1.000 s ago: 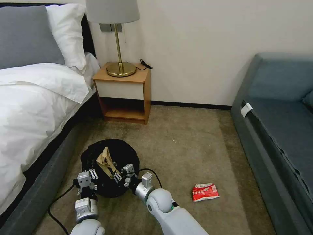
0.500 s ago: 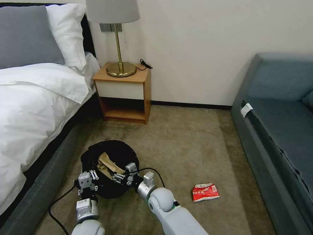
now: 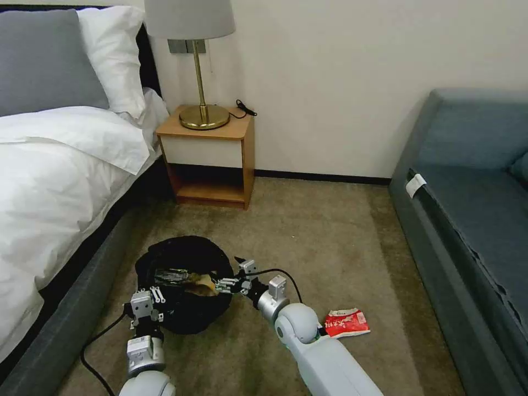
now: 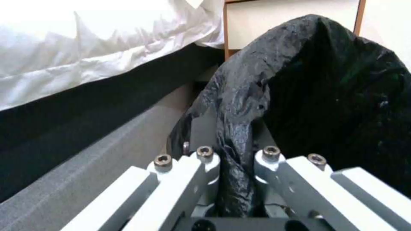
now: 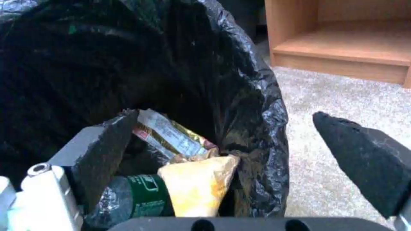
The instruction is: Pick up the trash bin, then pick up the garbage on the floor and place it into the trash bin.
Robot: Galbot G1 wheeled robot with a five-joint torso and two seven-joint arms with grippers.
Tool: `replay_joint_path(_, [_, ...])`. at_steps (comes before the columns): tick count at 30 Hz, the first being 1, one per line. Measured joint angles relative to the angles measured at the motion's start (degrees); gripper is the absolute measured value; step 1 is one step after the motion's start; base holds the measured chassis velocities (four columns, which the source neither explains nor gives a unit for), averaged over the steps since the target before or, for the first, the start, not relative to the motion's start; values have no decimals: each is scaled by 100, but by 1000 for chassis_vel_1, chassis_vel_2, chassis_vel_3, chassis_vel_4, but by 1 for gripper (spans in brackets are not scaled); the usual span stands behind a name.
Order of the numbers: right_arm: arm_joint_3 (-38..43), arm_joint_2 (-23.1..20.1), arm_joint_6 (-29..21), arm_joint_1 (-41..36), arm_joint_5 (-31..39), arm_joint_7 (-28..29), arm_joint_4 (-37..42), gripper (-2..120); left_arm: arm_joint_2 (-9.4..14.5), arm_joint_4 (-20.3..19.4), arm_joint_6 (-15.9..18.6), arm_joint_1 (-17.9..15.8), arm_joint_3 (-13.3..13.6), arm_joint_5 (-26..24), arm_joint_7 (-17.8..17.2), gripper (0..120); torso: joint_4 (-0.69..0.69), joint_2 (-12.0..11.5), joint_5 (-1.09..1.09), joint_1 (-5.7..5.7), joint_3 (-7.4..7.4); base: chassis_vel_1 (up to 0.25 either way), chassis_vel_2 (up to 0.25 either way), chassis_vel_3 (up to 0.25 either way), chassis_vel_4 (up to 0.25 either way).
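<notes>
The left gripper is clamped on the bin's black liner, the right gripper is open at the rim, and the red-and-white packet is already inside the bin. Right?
Not quite: the red-and-white packet lies on the carpet, as the head view shows. The left gripper is clamped on the trash bin liner, and the right gripper is open at the rim.

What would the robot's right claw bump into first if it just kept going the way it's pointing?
Probably the trash bin. The open right gripper points across the bin's rim, so one finger would likely catch the black liner and then the snack wrapper inside; depth is hard to judge.
</notes>
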Motion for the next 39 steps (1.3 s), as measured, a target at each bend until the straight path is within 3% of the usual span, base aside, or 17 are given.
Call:
replay_joint_path(8, [64,-220,-194,100,249,190,214,100,32,-14,-20,24,-27,-6,3,4,1,0,0,0,0,0,0,0,0])
replay_joint_path(14, [-111,-1146,-867,307,701,756,358,100,118,-57,-24,121,-93,96,-20,4,0,0,1,0,0,0,0,0,0])
replay_joint_path(20, [-331,-1714,-1315,571,1030,1179,202,100,199,-57,-27,165,-118,200,-32,4,0,0,1,0,0,0,0,0,0])
replay_joint_path(22, [-628,-2167,-1641,901,1325,1400,0,100,321,-56,23,154,-167,233,-36,4,-1,0,2,0,0,0,0,0,0])
replay_joint_path(32, [-1301,-2826,-2384,1269,2067,1743,-46,100,552,-178,237,113,-44,289,-39,4,0,0,0,0,0,0,0,0,0])
replay_joint_path(39, [-1435,-3101,-2553,912,1989,1742,79,100,556,-123,273,90,94,335,-64,4,0,0,1,0,0,0,0,0,0])
